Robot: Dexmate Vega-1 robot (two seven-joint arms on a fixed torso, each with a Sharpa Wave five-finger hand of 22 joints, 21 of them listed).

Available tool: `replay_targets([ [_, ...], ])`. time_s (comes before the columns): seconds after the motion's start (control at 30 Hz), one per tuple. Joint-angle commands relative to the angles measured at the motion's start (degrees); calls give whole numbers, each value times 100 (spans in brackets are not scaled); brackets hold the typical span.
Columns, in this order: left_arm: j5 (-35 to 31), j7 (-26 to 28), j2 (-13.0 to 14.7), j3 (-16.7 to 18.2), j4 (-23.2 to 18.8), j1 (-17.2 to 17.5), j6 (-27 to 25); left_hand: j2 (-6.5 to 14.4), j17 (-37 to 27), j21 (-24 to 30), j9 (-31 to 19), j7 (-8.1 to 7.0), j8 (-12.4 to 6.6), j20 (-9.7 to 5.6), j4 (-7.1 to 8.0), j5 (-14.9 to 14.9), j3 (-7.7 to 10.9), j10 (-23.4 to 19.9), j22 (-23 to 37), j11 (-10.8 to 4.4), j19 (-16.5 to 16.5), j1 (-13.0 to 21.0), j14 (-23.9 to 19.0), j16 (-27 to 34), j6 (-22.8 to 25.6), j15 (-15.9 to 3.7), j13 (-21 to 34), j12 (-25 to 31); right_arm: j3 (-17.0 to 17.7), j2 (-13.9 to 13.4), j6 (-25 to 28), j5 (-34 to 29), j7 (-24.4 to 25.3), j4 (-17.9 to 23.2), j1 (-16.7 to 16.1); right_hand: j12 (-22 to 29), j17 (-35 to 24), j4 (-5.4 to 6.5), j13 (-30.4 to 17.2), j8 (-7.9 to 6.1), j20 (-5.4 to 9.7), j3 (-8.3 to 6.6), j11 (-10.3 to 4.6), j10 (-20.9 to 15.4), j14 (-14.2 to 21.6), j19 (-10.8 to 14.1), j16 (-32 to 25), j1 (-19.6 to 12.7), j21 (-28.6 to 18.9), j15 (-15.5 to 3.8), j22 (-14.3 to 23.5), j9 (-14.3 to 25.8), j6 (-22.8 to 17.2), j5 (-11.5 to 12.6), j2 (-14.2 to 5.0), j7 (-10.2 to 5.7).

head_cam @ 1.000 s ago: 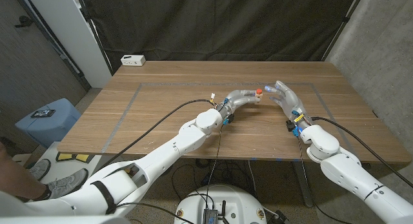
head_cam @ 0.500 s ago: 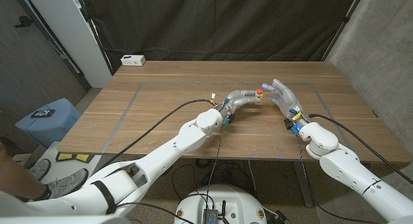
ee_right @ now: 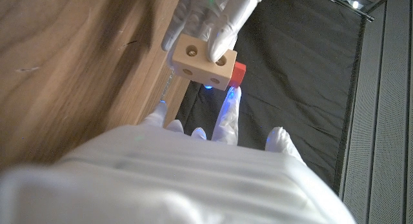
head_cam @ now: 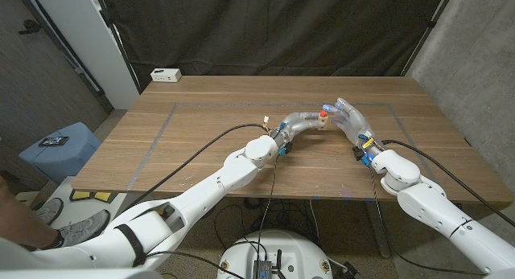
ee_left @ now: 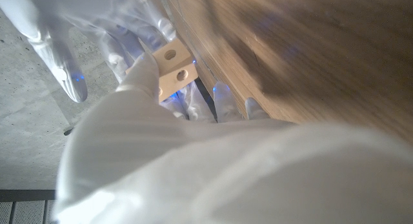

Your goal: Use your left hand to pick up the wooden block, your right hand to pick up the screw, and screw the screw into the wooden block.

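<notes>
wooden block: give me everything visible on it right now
The pale wooden block is a small light-coloured cuboid with round holes drilled in its faces. The left hand grips it, lifted off the wooden table. A red screw sits against one side, at the right hand's fingertips.

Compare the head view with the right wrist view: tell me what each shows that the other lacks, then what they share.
Head view alone: both arms reaching over the wooden table, a white box at its far left corner, and a blue stool beside the table.

Right wrist view alone: the holes in the wooden block, seen close up.

Both: the left hand holding the block, the red-headed screw at the block, and the right hand meeting it.
</notes>
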State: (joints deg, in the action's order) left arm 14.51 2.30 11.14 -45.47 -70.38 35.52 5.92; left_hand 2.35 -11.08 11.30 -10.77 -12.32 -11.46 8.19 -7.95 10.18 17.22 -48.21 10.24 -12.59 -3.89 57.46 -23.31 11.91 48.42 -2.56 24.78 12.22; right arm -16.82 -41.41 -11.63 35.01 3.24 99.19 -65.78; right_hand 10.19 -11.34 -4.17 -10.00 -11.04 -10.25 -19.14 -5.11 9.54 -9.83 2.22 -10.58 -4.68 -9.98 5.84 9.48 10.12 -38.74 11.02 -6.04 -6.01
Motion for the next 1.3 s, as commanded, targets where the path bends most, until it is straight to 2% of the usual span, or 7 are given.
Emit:
replay_targets([
  [0.03,14,-24,-39,-1,91,-39,28,24,-10,30,-17,-23,-24,24,29,29,4,-72,19,3,-2,-62,-47,49,52,-313,90,100,-74,2,10,8,-68,-79,108,47,-9,27,-18,-64,-21,-35,-27,75,-654,-30,-48,56,-35,21,21,11,-126,25,-13,43],
  [0.53,24,-62,-98,-4,236,-111,79,11,-3,30,-18,-26,-2,16,-2,39,-2,-62,19,-1,-2,-41,-32,40,11,-315,92,92,-75,-21,64,44,-45,-79,126,94,16,16,-16,-137,-16,-73,-56,-81,-573,51,-85,24,-79,-17,19,13,-483,42,-21,185],
  [1.3,31,-122,-233,-11,549,-255,192,25,7,31,-18,-6,18,19,-73,50,13,-25,20,-5,-5,58,-2,29,-33,-324,97,68,-26,28,99,81,129,-104,92,138,57,-61,-7,-140,50,-139,-69,-372,-385,293,-125,-94,-133,-45,13,13,-787,57,-30,344],
])
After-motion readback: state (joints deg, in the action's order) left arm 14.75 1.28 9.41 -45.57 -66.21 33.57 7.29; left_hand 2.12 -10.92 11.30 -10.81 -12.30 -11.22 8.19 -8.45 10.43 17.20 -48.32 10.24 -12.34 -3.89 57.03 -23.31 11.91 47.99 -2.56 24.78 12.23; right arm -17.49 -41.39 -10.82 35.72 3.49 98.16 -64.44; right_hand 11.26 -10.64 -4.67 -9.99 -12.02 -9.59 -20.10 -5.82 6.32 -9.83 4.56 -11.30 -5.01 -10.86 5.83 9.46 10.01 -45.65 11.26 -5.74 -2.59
